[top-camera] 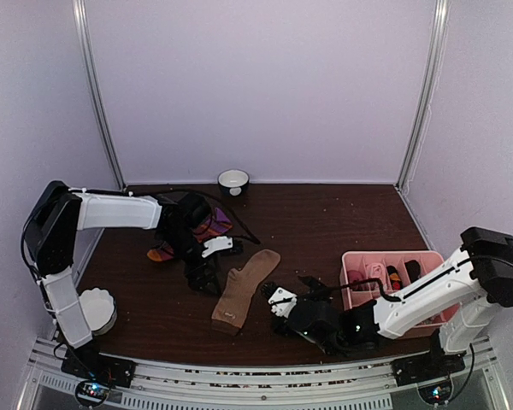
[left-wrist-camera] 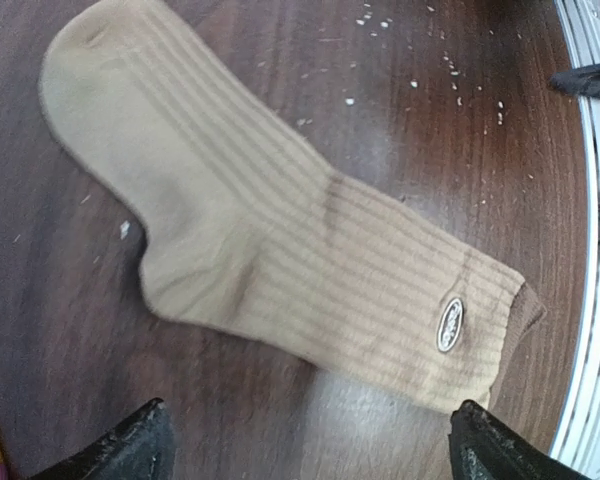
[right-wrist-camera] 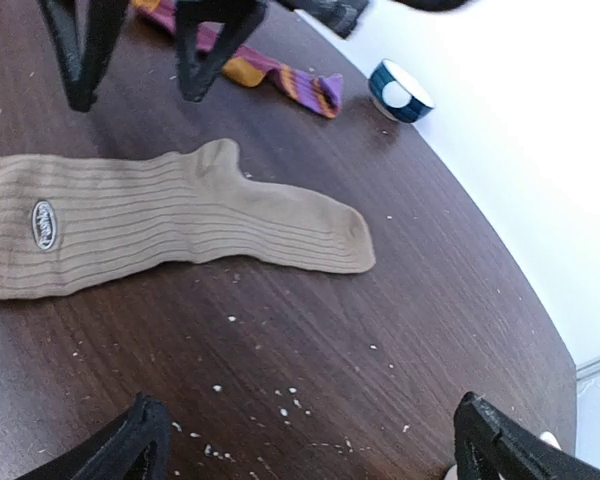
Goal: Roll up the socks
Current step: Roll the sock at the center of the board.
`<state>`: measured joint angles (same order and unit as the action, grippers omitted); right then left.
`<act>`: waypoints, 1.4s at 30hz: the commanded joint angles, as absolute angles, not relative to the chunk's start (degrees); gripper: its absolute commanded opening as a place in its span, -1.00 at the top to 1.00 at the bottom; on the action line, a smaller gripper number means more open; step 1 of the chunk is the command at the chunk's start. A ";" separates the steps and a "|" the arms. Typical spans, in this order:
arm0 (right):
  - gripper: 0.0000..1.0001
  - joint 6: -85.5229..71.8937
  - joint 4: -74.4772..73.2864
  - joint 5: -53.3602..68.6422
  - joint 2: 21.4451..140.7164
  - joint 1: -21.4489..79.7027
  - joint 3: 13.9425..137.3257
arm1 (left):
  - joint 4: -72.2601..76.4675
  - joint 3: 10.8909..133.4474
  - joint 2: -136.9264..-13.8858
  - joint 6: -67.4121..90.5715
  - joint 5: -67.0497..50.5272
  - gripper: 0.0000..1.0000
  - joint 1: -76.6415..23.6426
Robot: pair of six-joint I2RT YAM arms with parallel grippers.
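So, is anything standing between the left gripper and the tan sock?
Nothing visible does. The tan sock lies flat on the table, just ahead of the open left gripper, and no other thing lies between them.

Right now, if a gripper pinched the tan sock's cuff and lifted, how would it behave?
Probably floppy: the tan sock lies flat and thin, so it would drape. Its ribbed knit likely resists slipping. Pushed, it would probably bunch rather than roll.
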<state>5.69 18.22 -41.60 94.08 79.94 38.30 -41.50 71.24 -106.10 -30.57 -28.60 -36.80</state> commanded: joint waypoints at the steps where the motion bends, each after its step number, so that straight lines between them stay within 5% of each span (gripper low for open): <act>1: -0.99 2.52 22.27 -35.40 88.49 78.75 35.93 | -43.21 70.70 -101.59 -28.75 -30.36 -0.96 -33.83; 11: -1.00 16.22 17.52 -27.68 96.93 82.32 41.39 | -45.36 72.29 -103.68 -28.29 -28.35 -0.96 -33.67; 18: -0.50 26.72 14.88 -28.17 105.21 84.44 49.51 | -46.05 72.33 -104.61 -28.35 -28.19 -0.96 -33.66; 26: -0.47 36.83 12.24 -28.02 109.59 85.17 53.54 | -47.61 74.13 -106.95 -28.77 -27.33 -0.96 -33.66; 42: -0.01 39.90 10.22 -28.89 118.07 85.69 61.95 | -51.17 77.25 -109.56 -29.19 -26.16 -0.96 -33.66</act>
